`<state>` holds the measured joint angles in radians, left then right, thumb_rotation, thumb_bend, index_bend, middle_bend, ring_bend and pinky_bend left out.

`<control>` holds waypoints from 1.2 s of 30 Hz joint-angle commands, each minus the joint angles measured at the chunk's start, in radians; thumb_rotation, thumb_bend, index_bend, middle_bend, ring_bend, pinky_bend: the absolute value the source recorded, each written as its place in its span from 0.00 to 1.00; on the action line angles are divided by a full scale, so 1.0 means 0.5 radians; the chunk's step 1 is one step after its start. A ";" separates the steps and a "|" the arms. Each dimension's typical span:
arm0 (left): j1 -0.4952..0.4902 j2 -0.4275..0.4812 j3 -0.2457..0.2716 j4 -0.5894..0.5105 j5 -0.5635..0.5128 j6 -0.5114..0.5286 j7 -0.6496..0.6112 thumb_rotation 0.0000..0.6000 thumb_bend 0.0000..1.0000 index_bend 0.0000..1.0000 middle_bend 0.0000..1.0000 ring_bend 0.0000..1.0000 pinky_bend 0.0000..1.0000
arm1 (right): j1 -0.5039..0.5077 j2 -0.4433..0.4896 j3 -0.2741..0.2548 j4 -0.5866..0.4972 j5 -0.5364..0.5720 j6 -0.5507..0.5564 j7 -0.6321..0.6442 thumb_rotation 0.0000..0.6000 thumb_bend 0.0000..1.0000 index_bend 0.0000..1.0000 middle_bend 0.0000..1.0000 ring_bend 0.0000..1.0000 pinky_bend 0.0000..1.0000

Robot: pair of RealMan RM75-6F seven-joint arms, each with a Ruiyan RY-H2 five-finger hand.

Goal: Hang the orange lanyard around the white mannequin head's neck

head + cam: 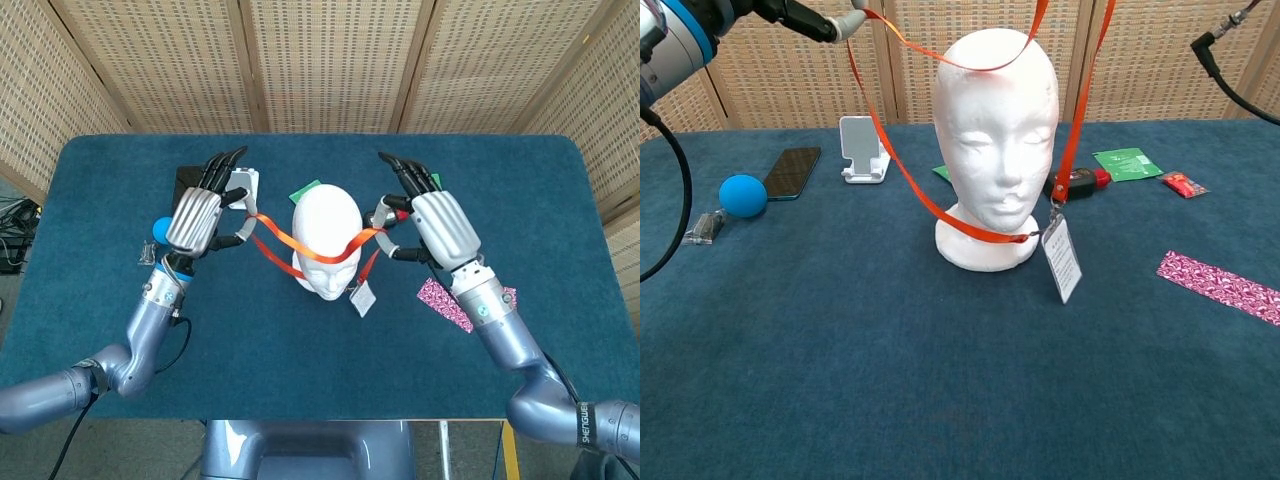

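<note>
The white mannequin head point(326, 240) stands mid-table, face toward me point(998, 140). The orange lanyard point(283, 238) is stretched between my two raised hands, its loop lying across the crown. One strap point(1078, 118) drops past the face to the white badge point(1061, 258), which hangs beside the neck. My left hand point(196, 214) pinches the strap left of the head. My right hand point(440, 226) pinches it on the right. The chest view shows only the left hand's fingers and wrist at the top left.
A black phone point(792, 172), a white phone stand point(860, 150), a blue ball point(741, 195) and a small clip point(702, 228) lie to the left. A black device point(1080, 182), green packet point(1127, 162), red packet point(1183, 183) and pink strip point(1220, 285) lie to the right.
</note>
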<state>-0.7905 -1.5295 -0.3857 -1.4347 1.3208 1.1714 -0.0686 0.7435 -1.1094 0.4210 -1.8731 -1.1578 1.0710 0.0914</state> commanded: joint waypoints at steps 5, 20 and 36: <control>-0.062 0.024 -0.099 -0.002 -0.241 -0.154 -0.028 1.00 0.48 0.72 0.00 0.00 0.00 | 0.135 -0.013 0.128 0.096 0.361 -0.147 0.037 1.00 0.72 0.71 0.09 0.00 0.00; -0.232 0.043 -0.184 0.084 -0.746 -0.460 0.211 1.00 0.47 0.62 0.00 0.00 0.00 | 0.433 -0.140 0.165 0.459 1.163 -0.375 -0.165 1.00 0.72 0.71 0.10 0.00 0.00; -0.288 0.032 -0.149 0.273 -0.890 -0.663 0.112 1.00 0.31 0.00 0.00 0.00 0.00 | 0.651 -0.389 0.088 0.987 1.499 -0.509 -0.365 1.00 0.43 0.46 0.08 0.00 0.00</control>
<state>-0.9338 -1.5157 -0.4648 -1.3064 0.8685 0.8463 -0.0030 1.0587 -1.2914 0.4769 -1.4007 -0.4209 0.8310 -0.0755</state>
